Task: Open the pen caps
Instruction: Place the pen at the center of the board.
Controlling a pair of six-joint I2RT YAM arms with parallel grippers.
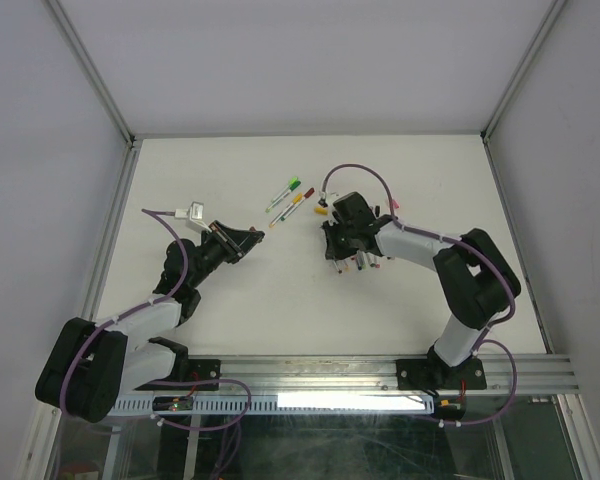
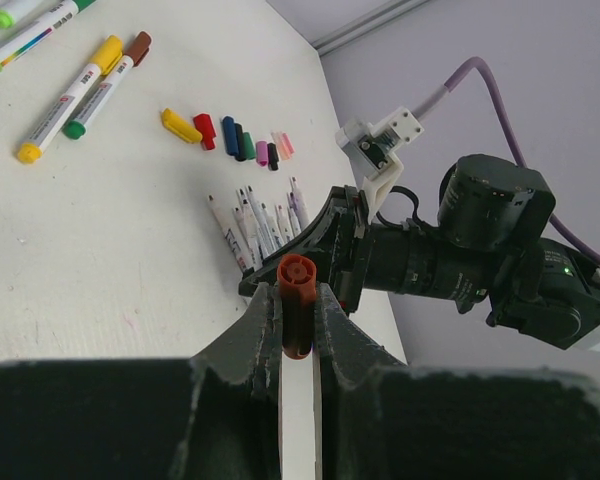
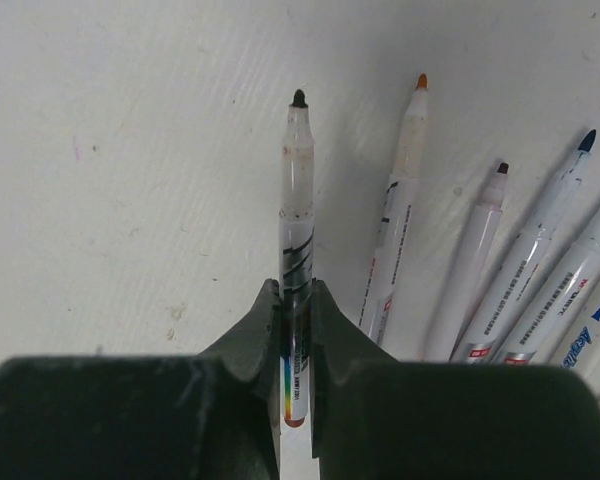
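red-brown plastic cap (image 2: 297, 272): lower end buried between the left gripper's (image 2: 298, 292) fingers.
clear slim uncapped pen (image 3: 297, 200): rear end visible between the right gripper's fingers.
white uncapped pens (image 3: 540, 285) beside it: barrels cut off at the edge.

Loose pens (image 3: 395, 250) crowd the right end effector (image 3: 296, 292); bare table (image 1: 280, 300) lies toward the left.

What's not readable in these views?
Top view: white uncapped pens, too small to count, partly under the right arm.
Left wrist: red-brown plastic cap's sides, covered by the left fingers; green-capped markers, cut by the top edge.
Right wrist: black-tipped clear pen's barrel print, blurred; rightmost pens, cut by the edge.
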